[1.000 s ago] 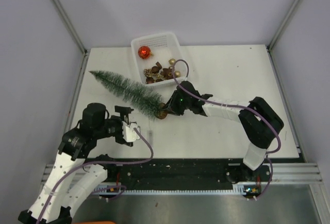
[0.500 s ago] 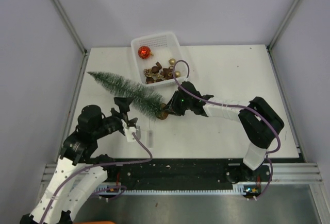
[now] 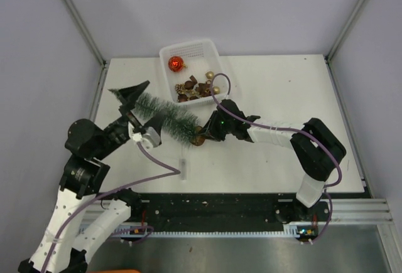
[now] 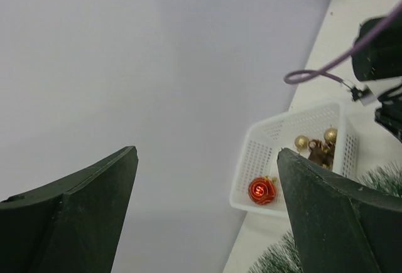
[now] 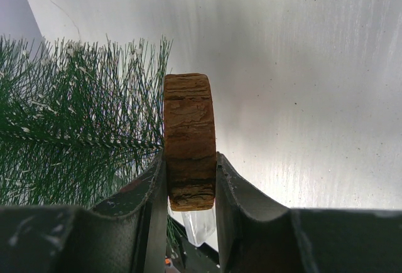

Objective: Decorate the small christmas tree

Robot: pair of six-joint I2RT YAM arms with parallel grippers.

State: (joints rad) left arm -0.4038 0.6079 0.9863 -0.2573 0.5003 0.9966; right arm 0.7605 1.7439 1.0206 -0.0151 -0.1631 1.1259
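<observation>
While my right tool [image 5: 190, 176] pinches the base [image 5: 188, 122] of the toppled small christmas tree [image 3: 164, 113] and my left tool [image 3: 139, 103] hangs spread, the baubles [image 3: 176, 64] sit in the far basket [image 3: 188, 44], none hung.

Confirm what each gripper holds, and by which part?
The right gripper clamps the small christmas tree by its wooden disc base; the left gripper is open, holding nothing.

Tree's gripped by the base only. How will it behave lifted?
Likely light: the small christmas tree is mostly thin bristles. The right gripper pinches only the wooden disc base across its faces, so the long body may pivot. Bristles probably flex.
</observation>
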